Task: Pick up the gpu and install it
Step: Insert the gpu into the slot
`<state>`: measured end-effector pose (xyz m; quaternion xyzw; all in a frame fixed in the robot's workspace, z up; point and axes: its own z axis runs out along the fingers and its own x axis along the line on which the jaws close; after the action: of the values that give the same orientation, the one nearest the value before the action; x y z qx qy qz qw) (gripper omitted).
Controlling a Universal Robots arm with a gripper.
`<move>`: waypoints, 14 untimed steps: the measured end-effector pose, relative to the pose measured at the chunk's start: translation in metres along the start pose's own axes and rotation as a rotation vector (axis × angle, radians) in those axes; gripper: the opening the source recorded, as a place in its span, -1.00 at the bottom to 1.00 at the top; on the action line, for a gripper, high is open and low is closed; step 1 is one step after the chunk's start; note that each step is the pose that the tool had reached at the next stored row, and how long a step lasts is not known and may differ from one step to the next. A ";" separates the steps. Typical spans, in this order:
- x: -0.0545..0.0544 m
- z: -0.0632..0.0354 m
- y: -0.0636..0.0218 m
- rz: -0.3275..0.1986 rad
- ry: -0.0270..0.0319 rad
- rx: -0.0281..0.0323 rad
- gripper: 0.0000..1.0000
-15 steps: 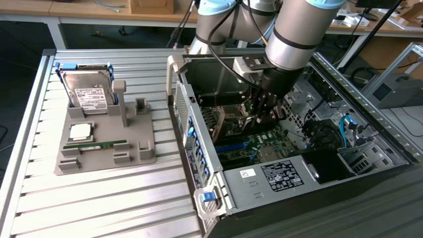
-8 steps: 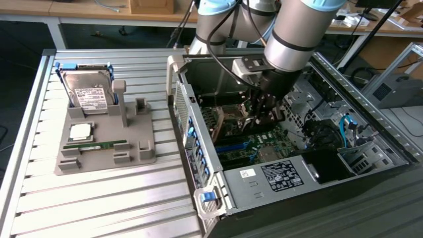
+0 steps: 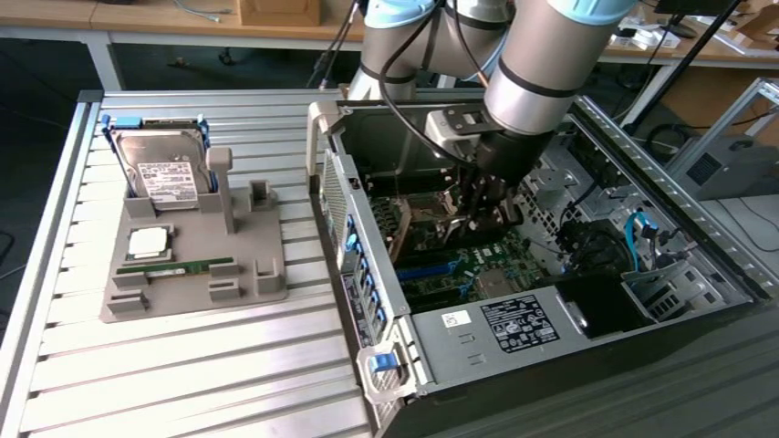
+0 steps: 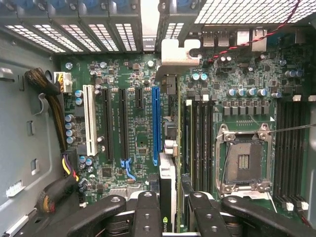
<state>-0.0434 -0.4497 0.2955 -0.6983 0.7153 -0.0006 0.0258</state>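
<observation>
Even, diffuse overhead light fills both views. The ribbed metal worktop (image 3: 182, 347) shows soft glare along its ridges, while the computer case (image 3: 402, 356) interior sits in shade. In the wrist view the motherboard (image 4: 138, 133) is sharp; the nearest end effector (image 4: 168, 207) parts blur slightly.

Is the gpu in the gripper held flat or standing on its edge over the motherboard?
On edge: the gpu shows as a thin strip between the gripper fingers, bracket toward the case's rear.

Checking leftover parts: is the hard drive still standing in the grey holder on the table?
Yes, the hard drive stands upright in the grey holder.
</observation>
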 end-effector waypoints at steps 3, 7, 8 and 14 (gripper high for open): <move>0.000 0.0006 0.0004 0.000 0.0000 0.0000 -0.46; 0.000 0.0013 0.0010 0.000 0.0000 0.0000 -0.46; 0.000 0.0015 0.0011 0.000 0.0000 0.0000 -0.46; 0.001 0.0058 0.0041 0.000 0.0000 0.0000 -0.46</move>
<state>-0.0473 -0.4507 0.2895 -0.6983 0.7153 -0.0006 0.0258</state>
